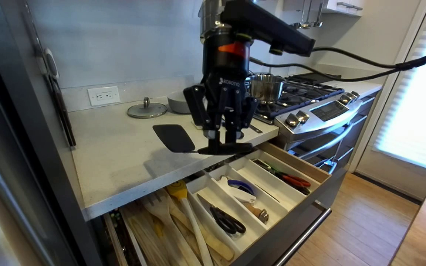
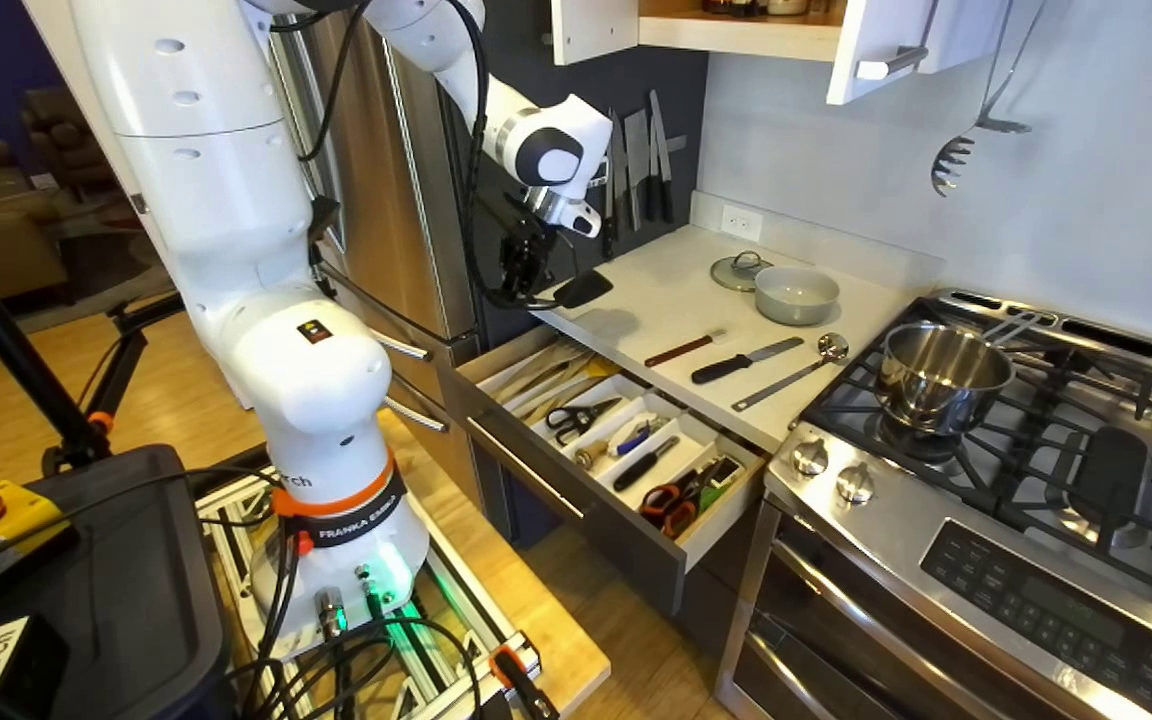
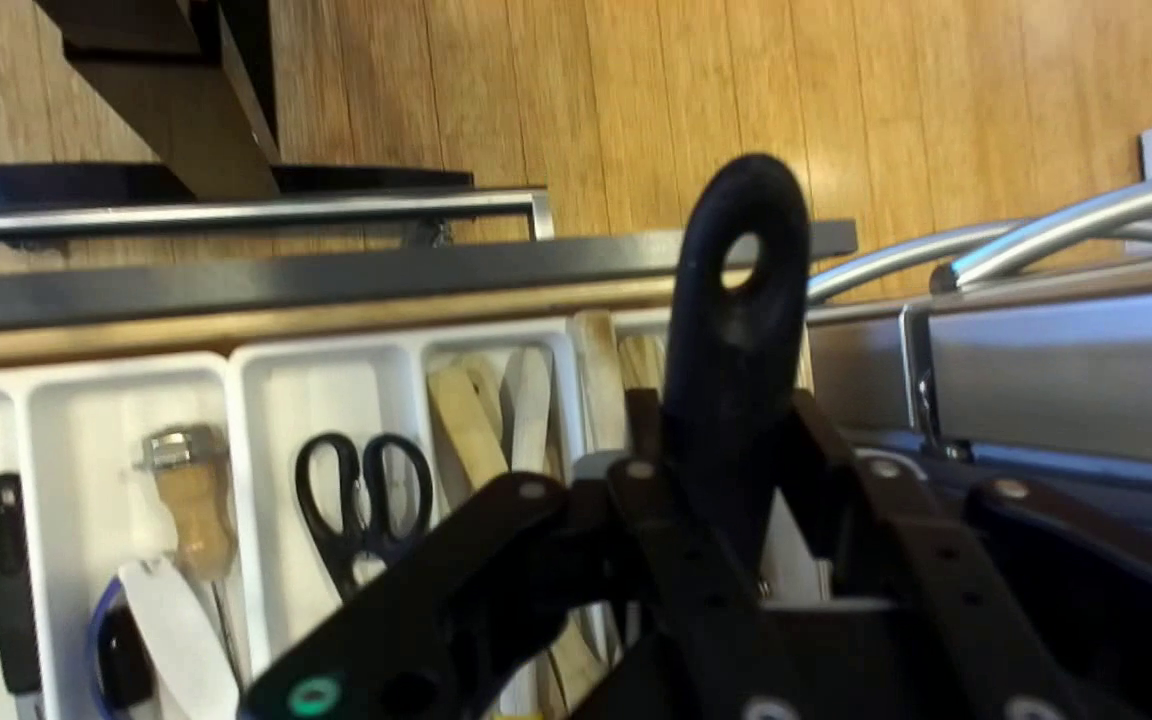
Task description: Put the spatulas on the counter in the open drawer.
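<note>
In an exterior view, looking down from near the front corner of the surface [image 1: 113, 155] by the panel [image 1: 17, 74], facing the wall [image 1: 124, 44] and slanting toward the stove [image 1: 318, 127], with the gripper [image 1: 222, 138] close ahead. In an exterior view, looking down from farther off, beside the arm [image 2: 196, 200] and out past the stove-side front corner, facing the panel end. In the wrist view, aimed steeply down from right behind the gripper, facing drawer [image 3: 336, 275] and floor [image 3: 616, 110]. Overlapping in both exterior views at surface, drawer, gripper, lid [image 1: 147, 111], pot [image 1: 266, 89] and stove; with the wrist view, at drawer and gripper.
</note>
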Controlling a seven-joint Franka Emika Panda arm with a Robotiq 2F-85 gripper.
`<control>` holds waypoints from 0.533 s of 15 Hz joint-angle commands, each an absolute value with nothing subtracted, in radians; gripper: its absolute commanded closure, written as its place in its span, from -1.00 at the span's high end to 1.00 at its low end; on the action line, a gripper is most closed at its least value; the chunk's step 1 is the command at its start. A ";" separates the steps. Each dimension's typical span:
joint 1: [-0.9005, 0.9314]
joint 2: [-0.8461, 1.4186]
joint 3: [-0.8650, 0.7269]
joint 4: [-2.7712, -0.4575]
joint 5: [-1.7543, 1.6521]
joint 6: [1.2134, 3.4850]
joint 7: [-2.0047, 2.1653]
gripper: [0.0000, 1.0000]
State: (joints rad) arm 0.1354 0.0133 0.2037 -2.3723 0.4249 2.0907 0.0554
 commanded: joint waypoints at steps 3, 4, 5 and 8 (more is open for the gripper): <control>0.135 -0.021 0.165 -2.444 0.450 1.929 0.058 -0.84; 0.133 -0.007 0.159 -2.449 0.445 1.917 0.060 -0.84; 0.132 0.004 0.155 -2.453 0.441 1.908 0.065 -0.84; 0.131 0.049 0.144 -2.459 0.423 1.904 0.091 -0.84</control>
